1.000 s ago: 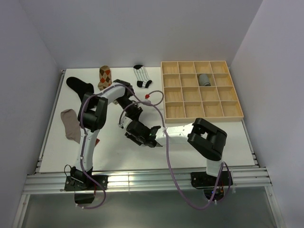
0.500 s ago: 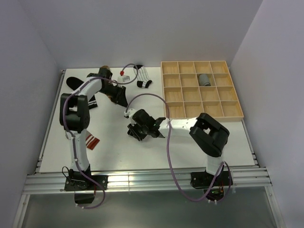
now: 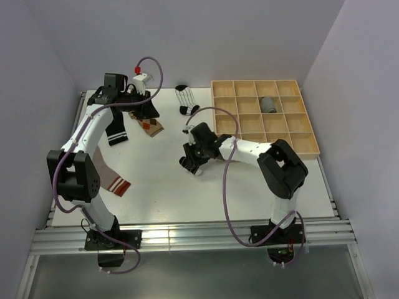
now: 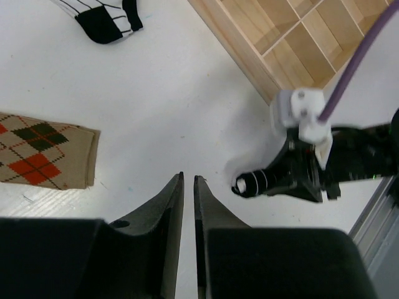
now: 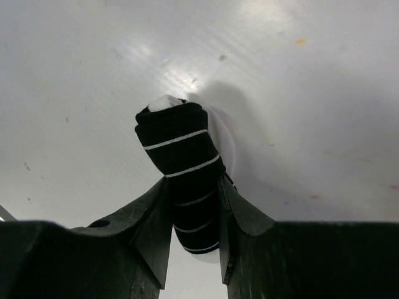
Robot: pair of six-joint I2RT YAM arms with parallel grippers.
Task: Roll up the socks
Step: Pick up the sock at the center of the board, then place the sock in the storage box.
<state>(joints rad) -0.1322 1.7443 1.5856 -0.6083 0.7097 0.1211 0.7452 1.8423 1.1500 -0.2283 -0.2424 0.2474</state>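
Clamping the rolled black sock (image 5: 181,156), right gripper (image 5: 193,182) is holding its long axis along the jaws, white end pointing up-frame; left gripper (image 4: 188,179) is hanging empty, jaws barely apart.

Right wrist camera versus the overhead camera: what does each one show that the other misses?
Only the right wrist view shows the thin white stripes on the rolled black sock, squeezed between the fingers of the right gripper. Only the overhead view shows the wooden tray with a grey roll in one compartment, the argyle sock, the striped sock and both arms. Both show the right gripper and the white table; from above, its sock is hard to make out.
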